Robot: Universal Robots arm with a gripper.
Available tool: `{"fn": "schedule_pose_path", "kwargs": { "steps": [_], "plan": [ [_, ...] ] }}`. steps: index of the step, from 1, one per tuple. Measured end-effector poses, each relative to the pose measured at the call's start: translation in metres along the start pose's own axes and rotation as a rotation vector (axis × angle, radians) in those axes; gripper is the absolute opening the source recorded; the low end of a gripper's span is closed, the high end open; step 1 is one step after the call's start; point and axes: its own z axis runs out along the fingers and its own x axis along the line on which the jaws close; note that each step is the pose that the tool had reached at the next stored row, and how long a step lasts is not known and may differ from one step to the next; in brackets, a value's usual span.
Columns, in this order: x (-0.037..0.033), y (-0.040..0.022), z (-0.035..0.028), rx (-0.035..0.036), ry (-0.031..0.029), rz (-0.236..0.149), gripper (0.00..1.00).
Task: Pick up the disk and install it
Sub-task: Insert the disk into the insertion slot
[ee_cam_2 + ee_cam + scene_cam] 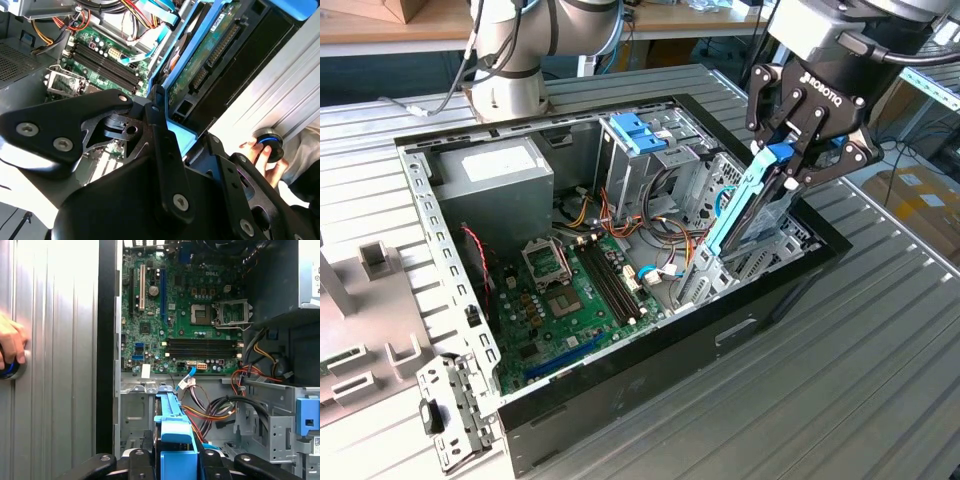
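A ribbed silver aluminium table (880, 330) carries an open black-walled steel computer case (720, 335) lying on its side. Outside the case's long wall the tabletop is broad, flat and bare, giving free room on that side.

Inside the case, a large grey sheet-metal power-supply box (495, 185) fills one end. A green motherboard (565, 300) with black memory slots lies flat on the case floor.

Above the case's corner opposite the power-supply box hangs the black, angular metal gripper (795, 165). Its fingers are pressed together on the upper end of the disk (763, 212), a flat dark slab framed in a light blue plastic carrier. The disk stands steeply tilted, its lower end down at the grey perforated bay cage (760, 262) in that corner. Whether it touches the cage cannot be told. In the second wrist view its green circuit-board face (210, 50) shows. Red, yellow and black cables crowd close on the disk's inner side.

A bright blue plastic bay latch (638, 133) sits at the case's far wall.

Outside the case's long wall, a person's hand (10, 342) rests on a small black blue-ringed knob (267, 142).
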Motion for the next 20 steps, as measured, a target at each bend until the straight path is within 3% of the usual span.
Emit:
{"fn": "schedule_pose_path", "kwargs": {
  "steps": [20],
  "plan": [
    [0.0003,-0.0001,0.0067,0.0000,-0.0001,0.000,0.37]
  ]
}}
